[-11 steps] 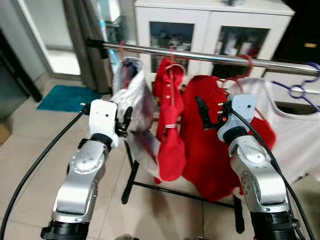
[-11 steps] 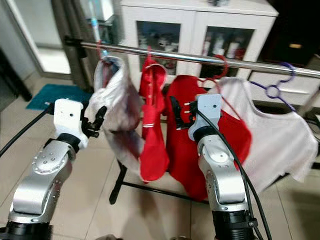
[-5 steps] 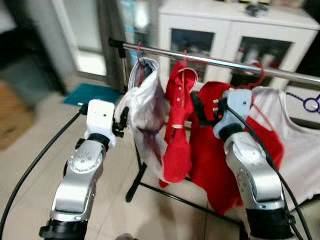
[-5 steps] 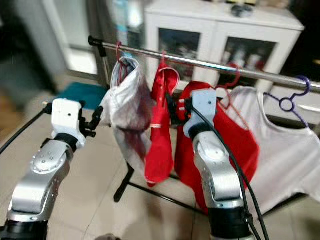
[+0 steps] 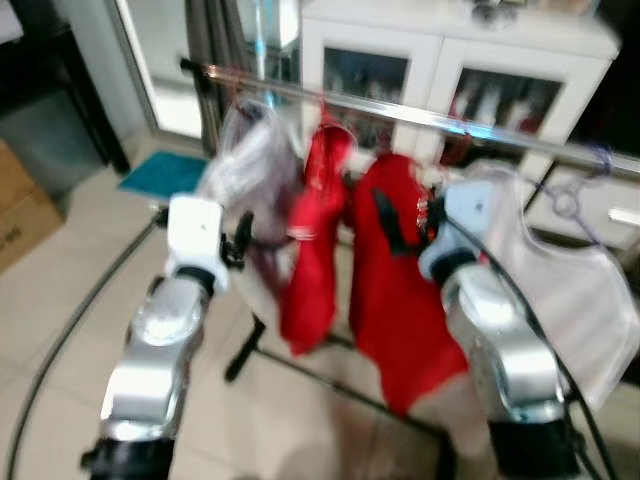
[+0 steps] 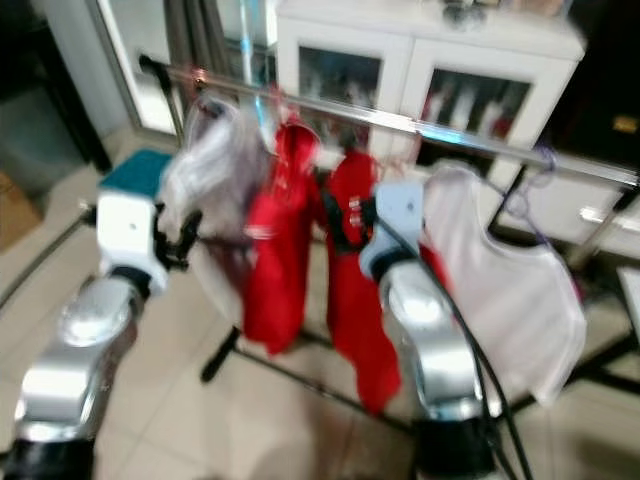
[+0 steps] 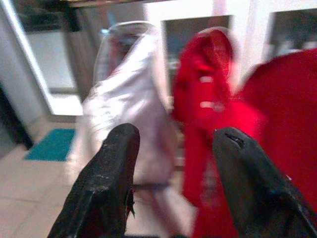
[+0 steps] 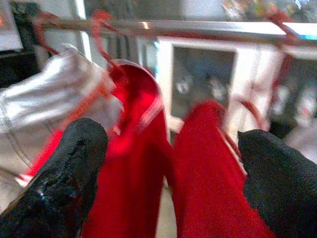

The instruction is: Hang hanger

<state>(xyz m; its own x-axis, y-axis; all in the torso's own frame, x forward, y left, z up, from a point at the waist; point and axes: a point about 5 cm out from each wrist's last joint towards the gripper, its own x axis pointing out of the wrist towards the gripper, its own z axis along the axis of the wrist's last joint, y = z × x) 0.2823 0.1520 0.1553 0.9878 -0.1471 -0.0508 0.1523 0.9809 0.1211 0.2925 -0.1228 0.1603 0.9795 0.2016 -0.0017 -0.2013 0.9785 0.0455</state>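
our left gripper (image 7: 171, 188) has its two black fingers (image 7: 106, 183) spread wide with nothing between them; through the gap we see a silvery garment (image 7: 131, 104) and a narrow red garment (image 7: 208, 109), both apart from us. our right gripper (image 8: 168, 173) is likewise spread wide and empty, its fingers (image 8: 59, 178) framing red cloth and a red hanger hook (image 8: 101, 29) caught over the rail (image 8: 198, 27). neither touches anything.

in the blurred head views both arms are raised at mid-frame, left gripper (image 5: 238, 240) just before the silvery garment (image 5: 245, 165), right gripper (image 5: 392, 222) in front of the wide red garment (image 5: 395, 290). the rail (image 5: 400, 112) runs across the upper part, carrying the garments on their hangers, with a white top (image 5: 570, 290) and a purple hanger (image 5: 570, 195) at the right. a white cabinet (image 5: 450, 70) stands behind.

we judge the hanging done, or near enough: the hangers we can see sit on the rail and our grip is let go. the next move calls for drawing both arms clear without snagging cloth.
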